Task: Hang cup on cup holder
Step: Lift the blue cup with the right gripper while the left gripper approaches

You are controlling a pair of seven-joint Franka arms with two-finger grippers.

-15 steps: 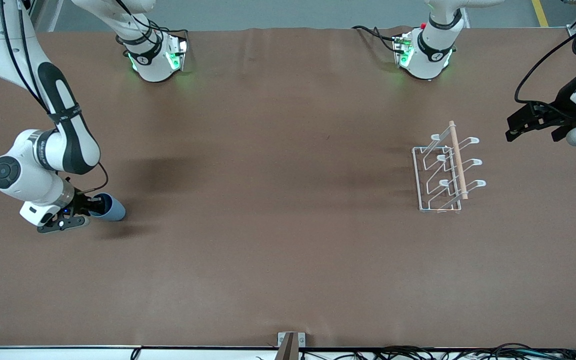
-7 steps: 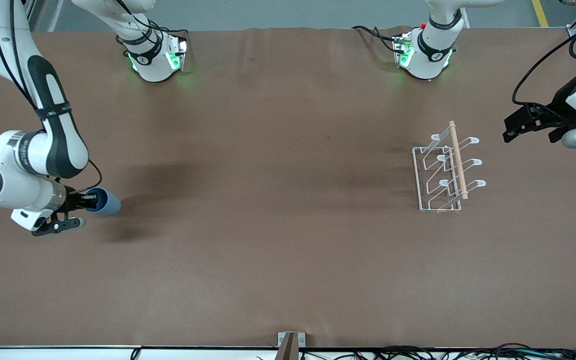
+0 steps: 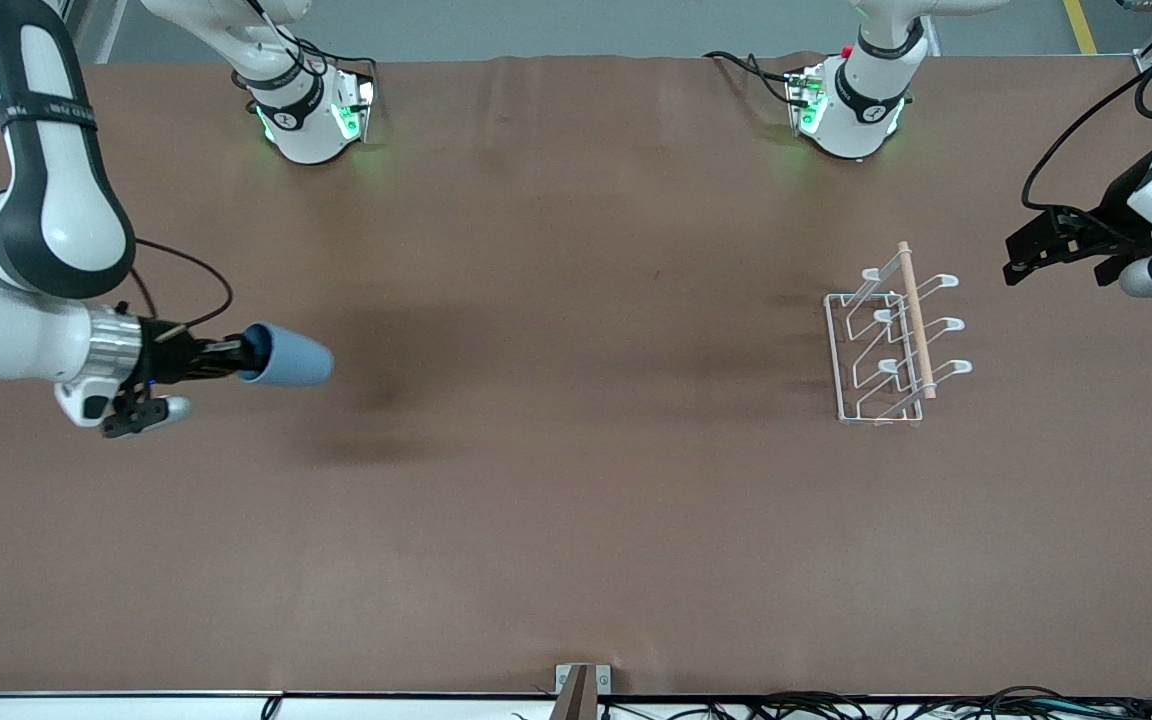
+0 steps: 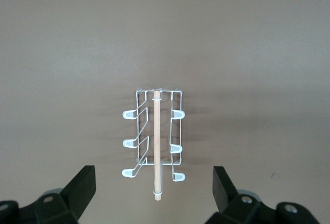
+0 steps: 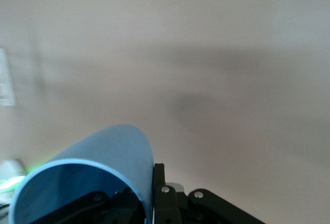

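Observation:
My right gripper is shut on the rim of the light-blue cup and holds it on its side above the table at the right arm's end. In the right wrist view the cup shows its darker blue inside, with one finger inside the wall and one outside. The white wire cup holder with its wooden rod stands at the left arm's end. My left gripper is open and empty in the air beside the holder. The left wrist view shows the holder between its spread fingers.
The two arm bases stand along the table's edge farthest from the front camera. A small metal bracket sits at the edge nearest that camera. Brown table cover lies between cup and holder.
My right gripper has lifted the cup off the table and carried it toward the middle. The left gripper has barely moved.

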